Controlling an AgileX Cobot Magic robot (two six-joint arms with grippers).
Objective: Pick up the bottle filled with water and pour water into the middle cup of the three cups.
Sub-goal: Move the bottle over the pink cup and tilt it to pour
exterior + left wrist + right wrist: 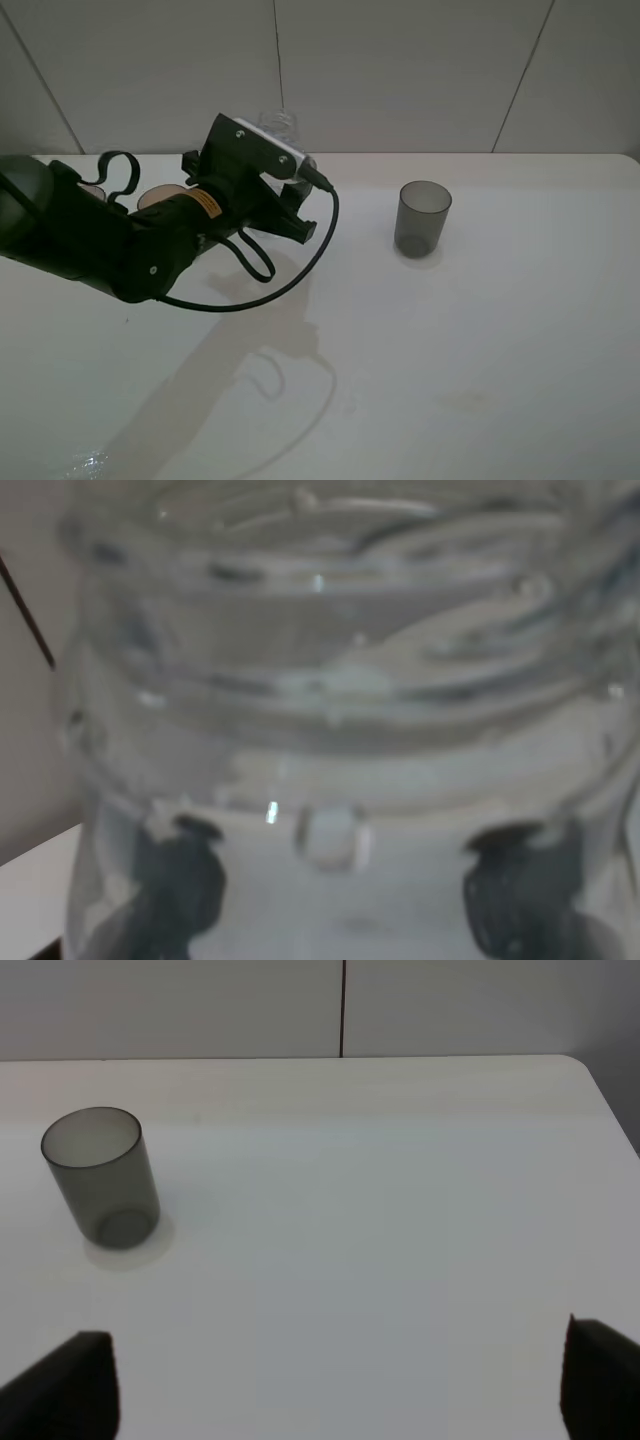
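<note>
The clear bottle (278, 122) is held upright in my left gripper over the table; only its neck and shoulders show above my left arm. In the left wrist view the bottle (340, 730) fills the frame, blurred, and water shows inside. My left gripper (290, 195) is closed around its body, and the dark fingertips (180, 890) show through the plastic. The amber-brown middle cup (155, 198) and the pinkish cup (92, 188) are mostly hidden behind the left arm. The dark grey cup (422, 218) stands to the right, also seen in the right wrist view (102, 1178). My right gripper (335, 1380) is open and empty.
The white table (480, 350) meets a tiled wall at the back. The left arm's black cable (270, 285) loops down over the table in front of the arm. The table's right edge (610, 1110) shows in the right wrist view.
</note>
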